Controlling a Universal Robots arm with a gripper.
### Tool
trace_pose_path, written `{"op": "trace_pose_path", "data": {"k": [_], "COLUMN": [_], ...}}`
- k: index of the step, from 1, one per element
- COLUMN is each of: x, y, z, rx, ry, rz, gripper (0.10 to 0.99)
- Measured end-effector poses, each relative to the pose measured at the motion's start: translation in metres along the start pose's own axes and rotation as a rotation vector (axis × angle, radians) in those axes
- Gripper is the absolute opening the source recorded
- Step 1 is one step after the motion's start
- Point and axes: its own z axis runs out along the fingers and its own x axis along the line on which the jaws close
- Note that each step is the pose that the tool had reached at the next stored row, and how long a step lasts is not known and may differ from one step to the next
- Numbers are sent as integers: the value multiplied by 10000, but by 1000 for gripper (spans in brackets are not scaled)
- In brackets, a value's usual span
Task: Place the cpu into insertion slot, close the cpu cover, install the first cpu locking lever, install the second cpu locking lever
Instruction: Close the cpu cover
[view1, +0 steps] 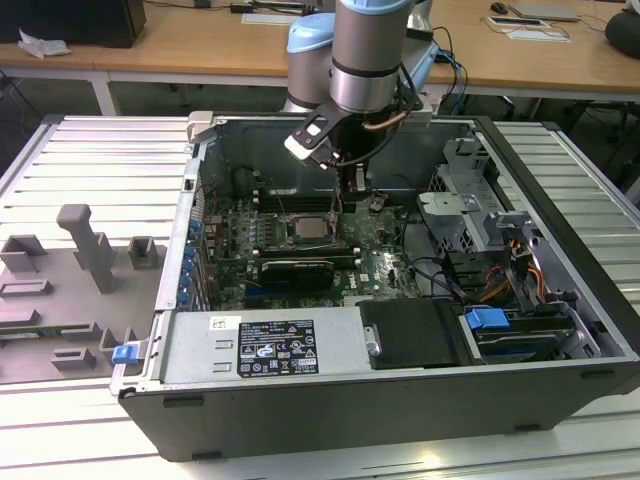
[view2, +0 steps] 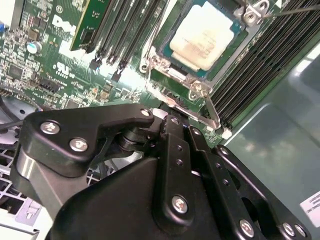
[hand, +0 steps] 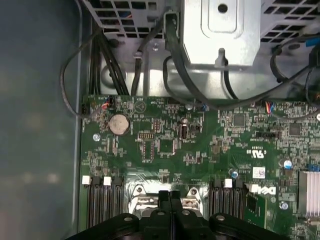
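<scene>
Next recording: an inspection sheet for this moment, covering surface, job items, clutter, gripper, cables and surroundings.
Surface: ribbed metal table carrying the open computer case.
Job's things: cpu seated on the motherboard, cpu cover lying around it; locking lever beside it, latching unclear.
Clutter: grey fixture blocks on the table, at the exterior view's left.
Grippers: the gripper is shut, tips low near the cpu.
Cables: black cables looped beside the board's edge.
Surroundings: wooden desks behind.
</scene>
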Motion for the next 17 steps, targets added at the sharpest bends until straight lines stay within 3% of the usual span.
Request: {"op": "trace_pose_path", "data": {"k": [12, 14, 17], "x": [3, 5, 9], "y": [-199, -323, -443], "z": [102, 118, 130], "rx": [4, 7, 4], "ry": [1, -2, 2], "rz": [-2, -11, -15], "gripper": [106, 106, 106]}}
